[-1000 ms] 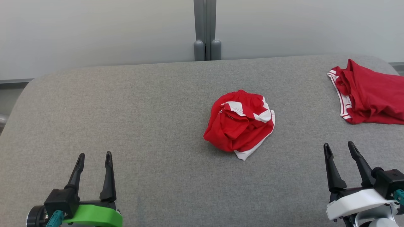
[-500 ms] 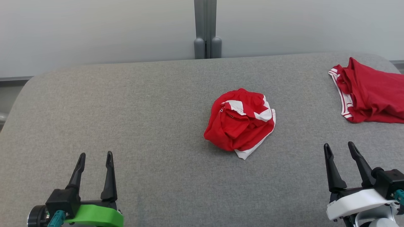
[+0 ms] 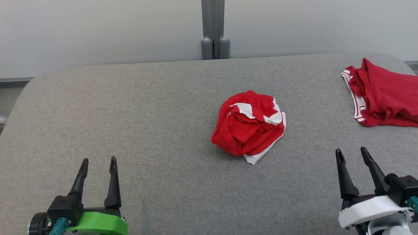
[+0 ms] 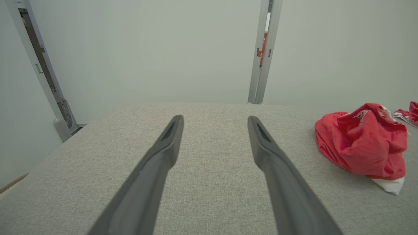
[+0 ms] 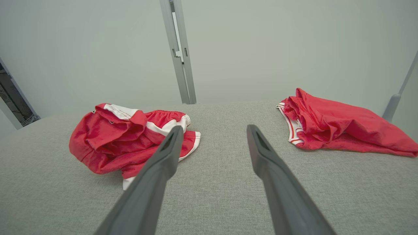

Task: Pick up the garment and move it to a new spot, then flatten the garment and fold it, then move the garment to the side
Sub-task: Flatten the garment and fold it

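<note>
2 claws, both spread wide and holding nothing. We note the left claw (image 3: 99, 160) low at our left and the right claw (image 3: 350, 150) low at our right, over the grey table (image 3: 147, 114). The crumpled red-and-white garment (image 3: 248, 127) lies mid-table, well apart from both. A second red garment (image 3: 382, 98) lies at the far right edge.

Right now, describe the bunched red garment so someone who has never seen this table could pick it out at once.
Start from the wide grey fabric-covered table. Near its middle lies the bunched red garment. Unlike the other red garment spread at the far right edge, it is balled into a round heap with broad white patches showing.
</note>
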Available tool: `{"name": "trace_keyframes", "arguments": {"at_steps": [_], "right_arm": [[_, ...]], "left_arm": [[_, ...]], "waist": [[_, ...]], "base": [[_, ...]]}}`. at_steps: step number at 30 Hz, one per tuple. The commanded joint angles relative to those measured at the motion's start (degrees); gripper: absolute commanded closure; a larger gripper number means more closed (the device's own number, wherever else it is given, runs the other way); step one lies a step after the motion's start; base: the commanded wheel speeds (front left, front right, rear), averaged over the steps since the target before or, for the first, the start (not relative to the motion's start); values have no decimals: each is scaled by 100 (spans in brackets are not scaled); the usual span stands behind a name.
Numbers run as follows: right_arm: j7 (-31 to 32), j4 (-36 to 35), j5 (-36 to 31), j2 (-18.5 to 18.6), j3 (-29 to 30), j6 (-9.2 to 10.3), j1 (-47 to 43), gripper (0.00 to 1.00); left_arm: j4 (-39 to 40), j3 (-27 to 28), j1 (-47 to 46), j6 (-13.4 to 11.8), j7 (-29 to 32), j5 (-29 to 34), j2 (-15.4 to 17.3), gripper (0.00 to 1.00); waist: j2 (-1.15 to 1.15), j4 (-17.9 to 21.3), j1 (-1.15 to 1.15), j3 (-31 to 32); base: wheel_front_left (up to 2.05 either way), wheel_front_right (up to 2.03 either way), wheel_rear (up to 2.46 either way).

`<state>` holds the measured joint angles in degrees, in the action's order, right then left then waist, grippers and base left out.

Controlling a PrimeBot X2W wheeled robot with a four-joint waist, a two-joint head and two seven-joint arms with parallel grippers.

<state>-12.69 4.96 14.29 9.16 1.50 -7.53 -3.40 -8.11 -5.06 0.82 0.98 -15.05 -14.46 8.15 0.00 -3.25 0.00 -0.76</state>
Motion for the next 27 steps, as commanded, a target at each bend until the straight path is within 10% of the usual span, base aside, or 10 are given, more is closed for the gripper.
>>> {"name": "trace_keyframes", "arguments": {"at_steps": [1,27], "right_arm": [[-33,13,11,5,14,9,-18,0],[-57,85,78,64,-125,10,180,0]], "left_arm": [[-21,29,-7,17,-14,42,-8,0],[-440,-647,-1105,337,-13,387,-199,0]], "waist": [[0,-3,0,1],[0,332,0,-196]], "base": [[0,0,0],[0,0,0]]}}
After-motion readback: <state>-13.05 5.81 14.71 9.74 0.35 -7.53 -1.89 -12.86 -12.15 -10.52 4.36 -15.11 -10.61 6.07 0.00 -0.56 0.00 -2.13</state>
